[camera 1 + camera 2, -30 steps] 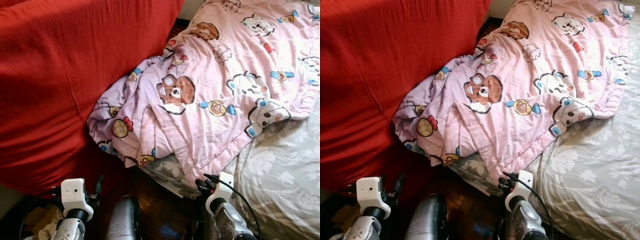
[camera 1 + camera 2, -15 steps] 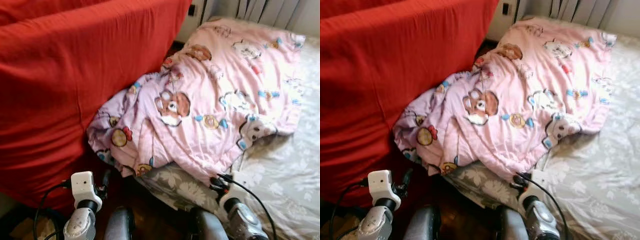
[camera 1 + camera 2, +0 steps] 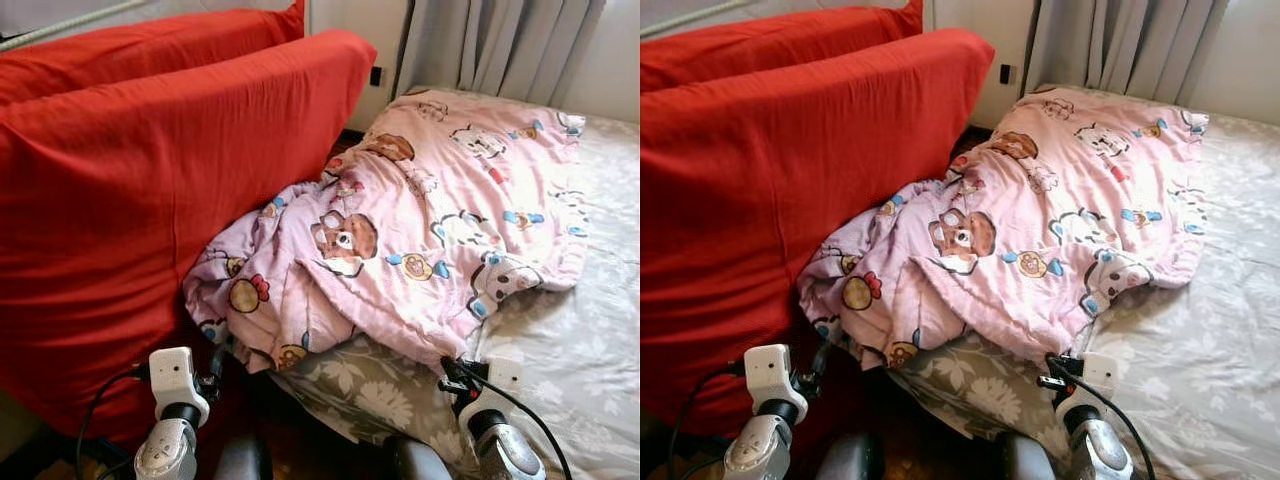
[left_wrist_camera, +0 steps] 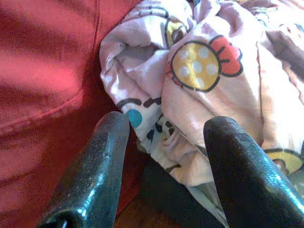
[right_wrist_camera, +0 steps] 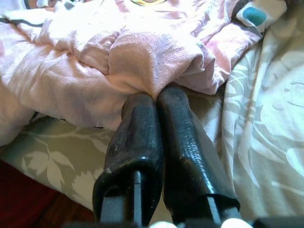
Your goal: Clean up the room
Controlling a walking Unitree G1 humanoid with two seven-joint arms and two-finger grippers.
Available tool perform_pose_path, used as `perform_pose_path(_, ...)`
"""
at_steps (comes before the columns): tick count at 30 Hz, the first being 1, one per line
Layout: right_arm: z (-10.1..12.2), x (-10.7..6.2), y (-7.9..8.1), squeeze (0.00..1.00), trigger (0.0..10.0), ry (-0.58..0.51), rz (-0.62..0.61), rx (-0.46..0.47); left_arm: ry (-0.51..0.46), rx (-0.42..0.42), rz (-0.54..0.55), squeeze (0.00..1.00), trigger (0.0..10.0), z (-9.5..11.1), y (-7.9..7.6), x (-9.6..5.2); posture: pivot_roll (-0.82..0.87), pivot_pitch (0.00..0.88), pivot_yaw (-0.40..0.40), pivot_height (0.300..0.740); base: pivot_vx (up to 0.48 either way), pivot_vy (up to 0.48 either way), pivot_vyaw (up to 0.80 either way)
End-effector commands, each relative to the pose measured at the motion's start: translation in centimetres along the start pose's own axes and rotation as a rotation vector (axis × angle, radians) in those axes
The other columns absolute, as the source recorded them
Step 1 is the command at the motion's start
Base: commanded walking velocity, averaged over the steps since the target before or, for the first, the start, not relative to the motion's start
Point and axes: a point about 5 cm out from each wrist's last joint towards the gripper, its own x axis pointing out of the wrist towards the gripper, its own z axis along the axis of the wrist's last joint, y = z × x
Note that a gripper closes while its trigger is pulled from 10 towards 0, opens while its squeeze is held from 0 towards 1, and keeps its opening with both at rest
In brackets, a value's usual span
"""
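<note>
A crumpled pink blanket [image 3: 430,210] printed with cartoon bears lies across a bed with a grey floral sheet [image 3: 585,340]. One corner of the blanket hangs over the bed's side against the red sofa. My left gripper [image 4: 164,128] is open, low between the sofa and the bed. Its two fingers point at the hanging blanket corner [image 4: 199,71], a short way from it. My right gripper [image 5: 156,97] is shut, fingers pressed together. Their tips rest at the blanket's lower edge [image 5: 142,57] over the sheet, with the blanket's edge pinched between them.
A large sofa [image 3: 150,200] under a red cover stands close along the bed's left side, leaving a narrow gap of dark wooden floor [image 3: 325,445]. Grey curtains [image 3: 500,45] and a wall socket [image 3: 376,76] are behind the bed's far end.
The camera has tilted up and back, so the curtains and the wall now show and the blanket sits smaller. Both grippers stay low at the bed's near edge.
</note>
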Motion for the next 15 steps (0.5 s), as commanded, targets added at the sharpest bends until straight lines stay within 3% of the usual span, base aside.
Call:
perform_pose_path(1,0.4,0.2,0.2,0.0,10.0,-0.014,0.003,-0.022,0.001,0.005,-0.003,0.0,10.0,-0.1,0.0,0.1,0.03,0.0,-0.017,0.63,0.0,0.0,0.0)
perform_pose_path(10,0.3,0.1,0.3,0.0,10.0,-0.018,-0.003,-0.076,0.021,-0.004,0.011,0.0,10.0,-0.6,0.5,0.4,0.04,0.0,-0.007,0.69,0.0,0.0,0.0)
perform_pose_path(15,0.2,-0.1,0.1,0.0,10.0,-0.02,-0.01,-0.093,0.106,-0.005,0.059,0.0,10.0,-2.1,2.0,-0.2,0.04,0.0,-0.004,0.72,0.0,0.0,0.0)
